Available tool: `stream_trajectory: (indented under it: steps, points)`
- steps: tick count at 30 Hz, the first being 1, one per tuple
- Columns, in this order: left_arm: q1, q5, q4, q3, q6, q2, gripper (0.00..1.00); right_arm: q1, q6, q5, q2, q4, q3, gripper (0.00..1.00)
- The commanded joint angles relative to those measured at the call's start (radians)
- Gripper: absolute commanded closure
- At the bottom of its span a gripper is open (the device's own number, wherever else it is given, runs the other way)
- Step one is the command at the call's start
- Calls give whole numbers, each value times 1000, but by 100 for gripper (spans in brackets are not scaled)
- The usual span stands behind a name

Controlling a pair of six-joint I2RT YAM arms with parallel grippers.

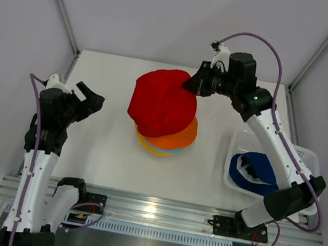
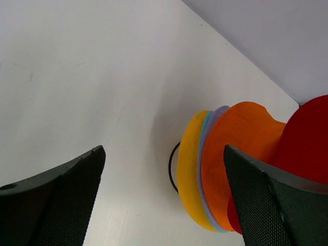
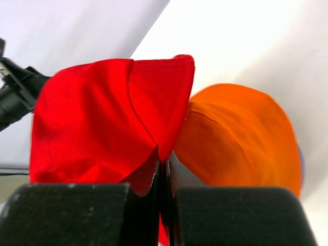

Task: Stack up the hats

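My right gripper [image 3: 164,177] is clamped on the red hat [image 3: 97,118] brim, the hat skewed over the orange hat [image 3: 241,138], table [image 1: 103,151] centre. I'd centre the crown, lower, then release. Left gripper [image 1: 87,95] spread, moving. Navy hat [image 1: 255,175] in basket [image 1: 308,155].

a white table [image 1: 103,151], enclosed by pale grey walls [image 1: 169,11], carries a white plastic mesh basket [image 1: 306,155] near its right edge and a thin black wire ring [image 2: 169,166], only partly visible, near its middle, with an aluminium rail [image 1: 157,206] along the near edge.
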Motion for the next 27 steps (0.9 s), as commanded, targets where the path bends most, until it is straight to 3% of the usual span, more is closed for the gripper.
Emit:
stream_trajectory:
  steps: [1,7,13,20,27]
  points:
    - [12,116,101,-45,-43,16,1,-48,-28,39,-12,-24,-57,99]
    - [-23,239,231,-102,-107,71,3,-129,-19,39,-16,-24,-131,100]
    - [-166,296,325,-106,-181,137,3,-224,-26,-77,-53,114,-276,100]
    - [-302,429,545,-117,-304,180,2,-215,26,-150,-21,243,-362,100]
    - [-341,405,552,-92,-261,303,3,-215,49,-160,8,275,-370,100]
